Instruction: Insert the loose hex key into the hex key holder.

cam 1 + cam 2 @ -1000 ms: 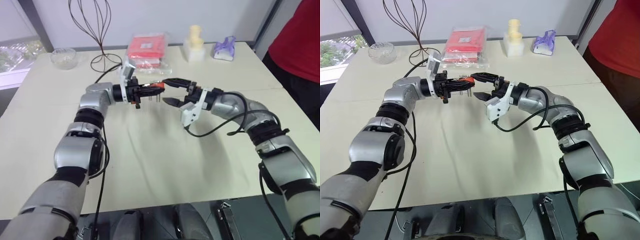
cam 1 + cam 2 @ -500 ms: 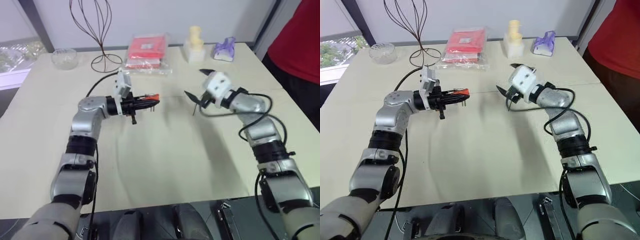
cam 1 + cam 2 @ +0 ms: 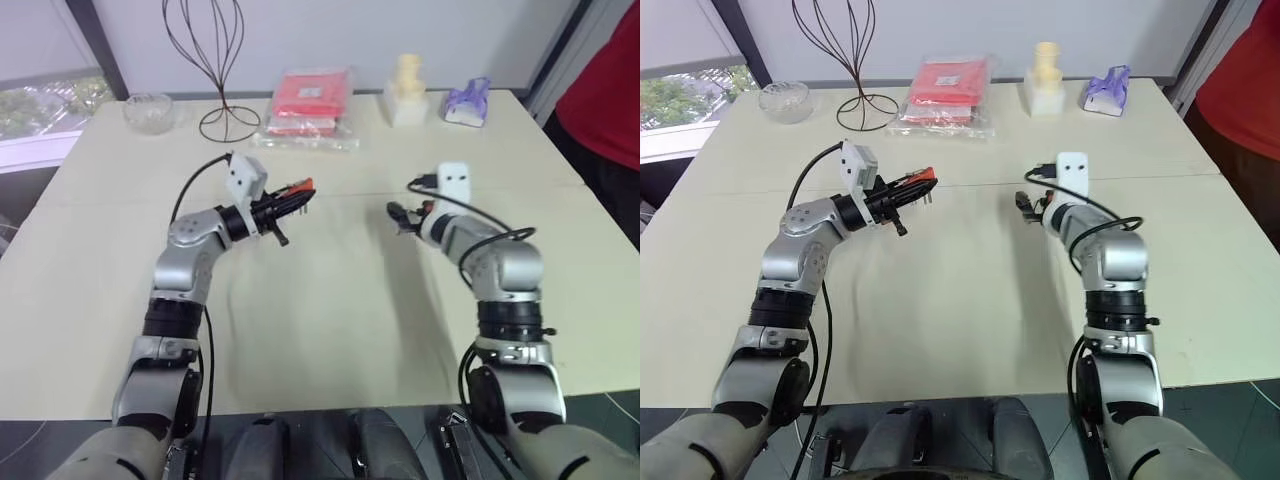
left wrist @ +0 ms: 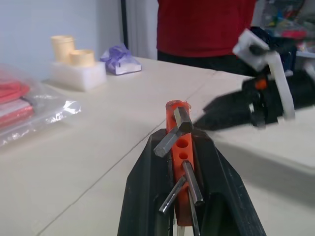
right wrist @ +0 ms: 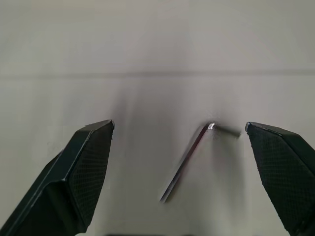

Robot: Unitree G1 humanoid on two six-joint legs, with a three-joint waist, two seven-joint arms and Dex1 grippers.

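Left pincer (image 4: 183, 162) is clamped tight on the holder (image 4: 178, 147), held above the worktop (image 3: 320, 300), the red block's short grey keys sticking out between the black fingers. Across from it, the right pincer (image 5: 182, 162) hangs low over the worktop with its fingers (image 5: 81, 167) spread wide and nothing in them. The hex key (image 5: 189, 160) lies flat on the worktop between those spread fingers, touching neither, well apart from the holder.
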